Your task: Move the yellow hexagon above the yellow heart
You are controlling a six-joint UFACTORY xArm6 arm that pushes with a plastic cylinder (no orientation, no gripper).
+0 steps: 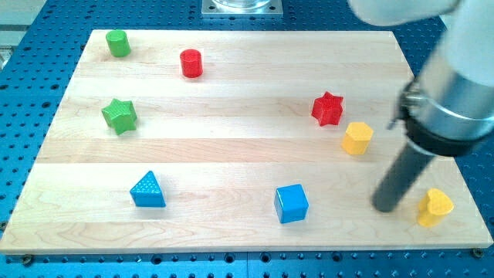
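No text, label, brand, number or sign can be read anywhere in this view. The worktop [231, 116] is plain pale wood, and the coloured blocks on it carry no lettering.

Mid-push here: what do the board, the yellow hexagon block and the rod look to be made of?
The board looks like pale wood with a smooth finish: lengthwise grain and plank seams show. The yellow hexagon block looks like moulded plastic, uniform colour, matte to slightly glossy. The dark rod ending in my tip, left of the yellow heart block, looks matte; whether metal or plastic is unclear.
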